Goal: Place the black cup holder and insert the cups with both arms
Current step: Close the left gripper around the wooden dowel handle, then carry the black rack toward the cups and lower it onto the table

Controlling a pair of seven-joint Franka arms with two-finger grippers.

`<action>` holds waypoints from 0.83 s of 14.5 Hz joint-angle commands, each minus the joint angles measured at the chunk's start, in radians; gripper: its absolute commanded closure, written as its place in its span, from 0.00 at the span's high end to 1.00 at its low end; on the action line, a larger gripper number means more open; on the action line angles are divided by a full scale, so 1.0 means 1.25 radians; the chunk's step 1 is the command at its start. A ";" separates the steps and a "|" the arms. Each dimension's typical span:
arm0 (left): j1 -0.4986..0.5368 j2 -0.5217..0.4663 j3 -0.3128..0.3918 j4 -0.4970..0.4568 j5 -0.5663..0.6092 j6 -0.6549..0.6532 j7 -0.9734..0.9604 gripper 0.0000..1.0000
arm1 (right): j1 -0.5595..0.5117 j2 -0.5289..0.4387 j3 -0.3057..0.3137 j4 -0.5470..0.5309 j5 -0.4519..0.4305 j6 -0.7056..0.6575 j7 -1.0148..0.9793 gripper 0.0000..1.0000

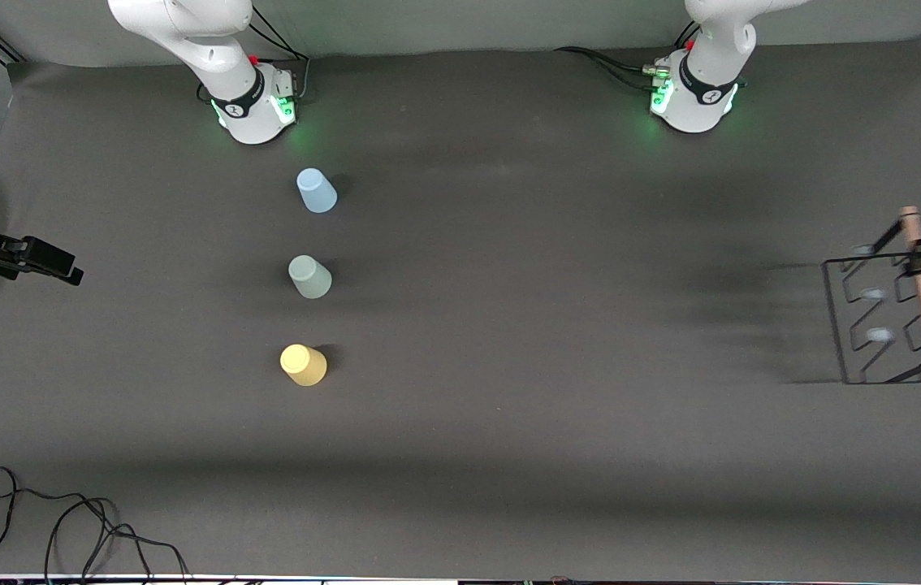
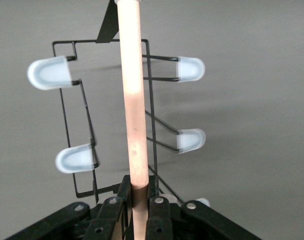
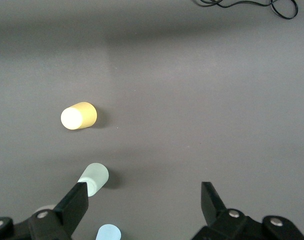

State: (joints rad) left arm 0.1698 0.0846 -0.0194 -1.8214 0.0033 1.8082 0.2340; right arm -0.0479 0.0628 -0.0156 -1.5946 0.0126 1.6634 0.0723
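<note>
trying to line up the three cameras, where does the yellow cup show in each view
Front view: the yellow cup stands upside down, nearest the camera in the row of three cups.
Left wrist view: not in it; only the black cup holder in the left pincer shows.
Right wrist view: the yellow cup sits above the open right pincer.
Shared landmark: the grey-green cup beside it, in the front and right wrist views.

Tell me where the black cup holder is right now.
The black cup holder is at the left arm's end of the table, apart from the three cups, with the left gripper shut on its wooden rod handle.
</note>
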 commanded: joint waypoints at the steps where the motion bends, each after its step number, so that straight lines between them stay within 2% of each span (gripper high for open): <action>1: -0.101 -0.002 -0.073 0.010 -0.015 -0.024 -0.174 0.00 | 0.003 0.003 -0.002 0.013 0.008 -0.014 -0.014 1.00; 3: -0.169 0.027 -0.117 0.035 -0.077 -0.021 -0.292 0.00 | 0.003 0.003 -0.002 0.013 0.007 -0.015 -0.014 1.00; 5: -0.259 0.094 -0.146 0.107 -0.079 -0.018 -0.479 0.00 | 0.003 0.003 -0.002 0.013 0.007 -0.015 -0.014 1.00; 6: -0.313 0.137 -0.151 0.156 -0.073 -0.015 -0.579 0.00 | 0.002 0.001 -0.002 0.013 0.007 -0.015 -0.014 1.00; 9: -0.452 0.245 -0.150 0.279 -0.071 -0.012 -0.750 0.00 | 0.002 0.001 -0.003 0.013 0.007 -0.020 -0.015 1.00; 12: -0.554 0.292 -0.150 0.290 -0.035 0.088 -0.867 0.00 | 0.002 0.001 -0.003 0.013 0.007 -0.020 -0.015 1.00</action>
State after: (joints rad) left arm -0.4590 0.4015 -0.2242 -1.5246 -0.0764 1.8835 -0.7607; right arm -0.0481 0.0628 -0.0157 -1.5944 0.0126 1.6574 0.0722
